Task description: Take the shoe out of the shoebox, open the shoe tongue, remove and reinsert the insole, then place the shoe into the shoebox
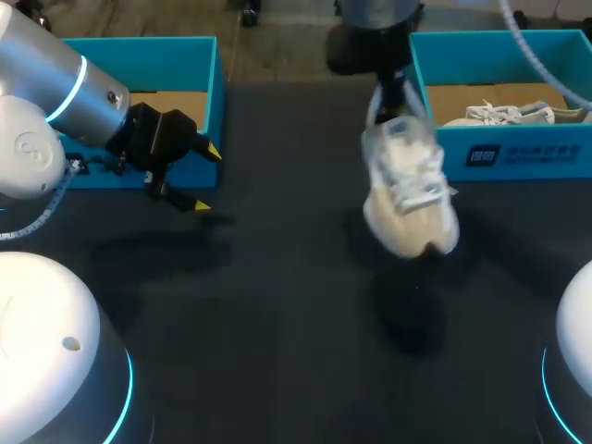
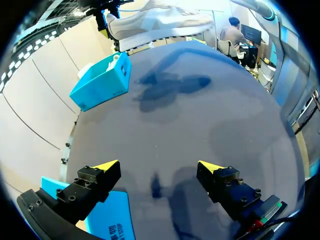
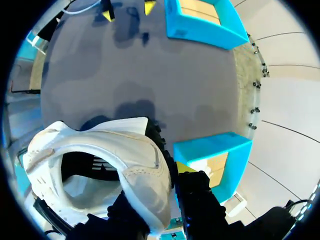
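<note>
While aloft, shoe (image 1: 409, 199) in right claw (image 3: 162, 185)

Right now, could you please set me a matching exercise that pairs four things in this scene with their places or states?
Things:
1. shoe near the middle
2. second white shoe
3. left arm's fingers
4. left shoebox

States:
a. open, holding nothing
b. lying in the right shoebox
c. no shoe visible inside
d. gripped and raised over the table

Pairs: 1-d, 2-b, 3-a, 4-c.
</note>
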Controlling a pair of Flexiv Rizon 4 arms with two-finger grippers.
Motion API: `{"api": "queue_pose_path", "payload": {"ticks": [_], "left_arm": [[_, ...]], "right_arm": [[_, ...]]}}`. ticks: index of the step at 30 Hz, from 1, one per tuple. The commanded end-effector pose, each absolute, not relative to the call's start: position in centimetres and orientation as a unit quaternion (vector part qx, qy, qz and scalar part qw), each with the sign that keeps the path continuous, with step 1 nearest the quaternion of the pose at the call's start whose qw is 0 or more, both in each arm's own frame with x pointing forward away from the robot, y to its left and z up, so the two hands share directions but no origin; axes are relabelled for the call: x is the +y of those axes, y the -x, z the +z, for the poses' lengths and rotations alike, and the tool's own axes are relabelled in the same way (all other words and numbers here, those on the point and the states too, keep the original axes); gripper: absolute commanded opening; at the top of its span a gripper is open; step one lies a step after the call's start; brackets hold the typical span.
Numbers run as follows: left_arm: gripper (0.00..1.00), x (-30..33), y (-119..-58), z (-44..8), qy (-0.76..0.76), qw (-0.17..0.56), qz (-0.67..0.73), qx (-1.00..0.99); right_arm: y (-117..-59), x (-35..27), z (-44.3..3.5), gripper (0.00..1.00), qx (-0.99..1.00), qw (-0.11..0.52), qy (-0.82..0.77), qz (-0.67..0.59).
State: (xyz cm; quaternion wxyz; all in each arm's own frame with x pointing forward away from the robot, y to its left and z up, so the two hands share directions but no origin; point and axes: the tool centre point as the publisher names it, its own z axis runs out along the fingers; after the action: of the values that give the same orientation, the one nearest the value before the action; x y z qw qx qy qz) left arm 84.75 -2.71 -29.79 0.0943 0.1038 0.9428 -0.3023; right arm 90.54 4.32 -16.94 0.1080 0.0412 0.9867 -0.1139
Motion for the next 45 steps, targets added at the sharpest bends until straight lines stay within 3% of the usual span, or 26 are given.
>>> {"api": "queue_pose_path", "payload": {"ticks": [1, 23, 45], "left_arm": [[1.0, -2.7, -84.7, -29.8, -0.104, 0.095, -0.302, 0.943], [1.0, -2.7, -84.7, -29.8, -0.104, 0.095, -0.302, 0.943], [1.0, -2.7, -84.7, -29.8, -0.104, 0.095, -0.302, 0.943]], "right_arm": [[-91.5, -1.6, -16.0, 0.0, 0.991, 0.105, -0.025, -0.077], [-102.6, -15.3, -15.2, 0.0, 0.984, 0.112, -0.042, -0.134], [-103.9, -16.3, -14.4, 0.0, 0.98, 0.131, -0.049, -0.139]]}}
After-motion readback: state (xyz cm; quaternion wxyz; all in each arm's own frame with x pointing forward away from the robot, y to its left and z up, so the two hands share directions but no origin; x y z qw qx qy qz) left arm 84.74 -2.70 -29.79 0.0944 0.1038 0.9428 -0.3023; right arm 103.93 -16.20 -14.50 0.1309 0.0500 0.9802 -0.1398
